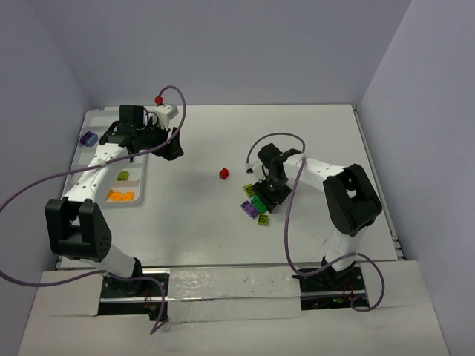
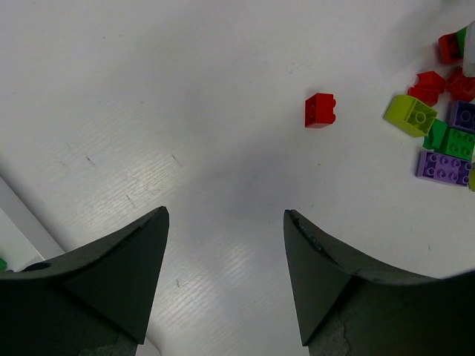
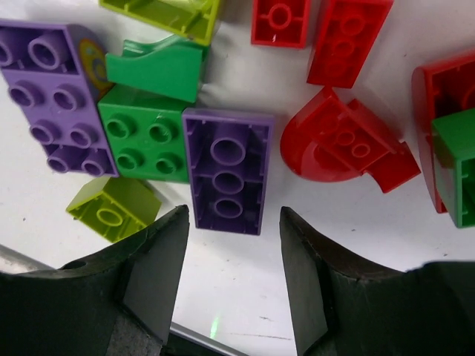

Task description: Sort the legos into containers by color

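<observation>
Nearest us, the arm bases stand at the near edge of the table (image 1: 193, 230), with bare white surface between them and the bricks. To the right, the right gripper (image 1: 261, 194) hangs low over the pile of legos (image 1: 256, 208). In its wrist view the fingers stand apart and grip nothing. An upturned purple brick (image 3: 227, 169) lies just beyond the tips, its near end reaching into the gap without touching either finger. A green brick (image 3: 141, 133) sits right against that brick's left side, a lime brick (image 3: 111, 208) lies just beside the left finger, and red bricks (image 3: 341, 141) crowd the right. Several pieces are cut off by the frame, and from above the gripper hides part of the pile.

Farther out, a lone red brick (image 1: 223, 173) lies on open table between the pile and the tray (image 1: 142, 185), well apart from both. The tray runs along the left wall (image 1: 37, 111). Its nearest compartment holds orange bricks (image 1: 120, 196), the next a lime piece (image 1: 123, 176), and a far-left one a purple brick (image 1: 88, 138); the left arm covers the rest.

The left gripper (image 1: 172, 144) hovers just off the tray's right edge, fingers apart around nothing. Beyond it, a small red thing (image 1: 159, 99) by the cable is too small for us to identify. Walls close the table on three sides.
</observation>
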Motion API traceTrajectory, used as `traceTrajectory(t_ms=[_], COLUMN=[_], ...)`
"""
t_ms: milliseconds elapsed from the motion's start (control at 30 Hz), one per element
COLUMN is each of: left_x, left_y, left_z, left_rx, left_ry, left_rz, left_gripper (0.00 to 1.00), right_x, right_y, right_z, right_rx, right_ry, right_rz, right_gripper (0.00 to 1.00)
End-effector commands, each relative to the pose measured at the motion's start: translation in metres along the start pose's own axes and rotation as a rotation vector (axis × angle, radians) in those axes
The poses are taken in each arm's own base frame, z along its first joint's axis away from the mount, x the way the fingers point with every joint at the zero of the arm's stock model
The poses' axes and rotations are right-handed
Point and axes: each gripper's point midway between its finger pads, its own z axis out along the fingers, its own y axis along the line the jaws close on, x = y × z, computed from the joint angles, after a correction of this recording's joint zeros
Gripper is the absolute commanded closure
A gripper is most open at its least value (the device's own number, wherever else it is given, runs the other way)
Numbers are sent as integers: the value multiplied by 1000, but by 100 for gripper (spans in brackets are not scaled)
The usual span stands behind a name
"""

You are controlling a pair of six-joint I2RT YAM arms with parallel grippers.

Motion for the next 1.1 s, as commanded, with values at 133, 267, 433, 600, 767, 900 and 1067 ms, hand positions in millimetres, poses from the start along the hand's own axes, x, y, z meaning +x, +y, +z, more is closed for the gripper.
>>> traceTrajectory(t_ms=[133, 267, 433, 600, 767, 900, 1067], left_x=[-17, -17, -21, -32, -52, -73, -100], left_y=[-7, -12, -22, -47, -81, -97, -117], left_z=[-13, -12, -12, -18, -23, -26, -30], left_rx=[6, 31, 81, 219, 445, 592, 684], left_ry=[-74, -82, -95, -123, -140, -159, -171], left_rz=[21, -16, -50, -75, -222, -332, -338], left_gripper=[28, 27, 28, 27, 26, 24, 18], right_x=[-19, -21, -20, -38, -88, -125, -162], right_y=[-7, -10, -8, 7, 27, 42, 50], right_z=[5, 8, 1, -49, -125, -159, -166], right_rx=[40, 49, 39, -11, -54, -65, -53], right_ry=[-54, -69, -96, -272, -564, -671, -689], right_rz=[-14, -33, -82, -199, -306, -355, -385], right_gripper=[42, 51, 72, 80, 84, 85, 86])
